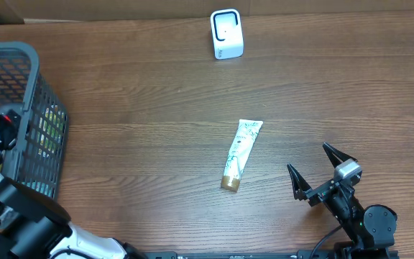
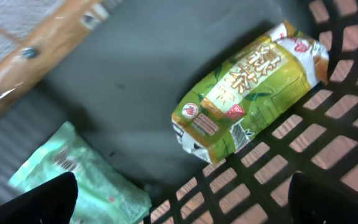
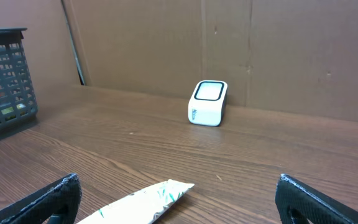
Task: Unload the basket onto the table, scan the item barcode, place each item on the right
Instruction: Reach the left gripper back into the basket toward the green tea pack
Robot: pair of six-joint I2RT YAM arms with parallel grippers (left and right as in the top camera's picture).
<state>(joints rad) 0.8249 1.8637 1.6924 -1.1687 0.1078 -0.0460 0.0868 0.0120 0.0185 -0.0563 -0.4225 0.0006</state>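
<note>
Overhead showed the right gripper spread wide and empty. The tube lay flat at its nine o'clock, with the scanner well beyond at twelve. Inside the basket the left gripper gaped above a green packet bearing Chinese characters. Pickup seemed pending: grasp a packet in the basket, then present its barcode.

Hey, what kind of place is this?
Likely a mock shop checkout on a test bench: a white barcode scanner stands on the wooden table, a grey basket holds packaged goods such as a green tea packet, and cardboard walls close it in.
</note>
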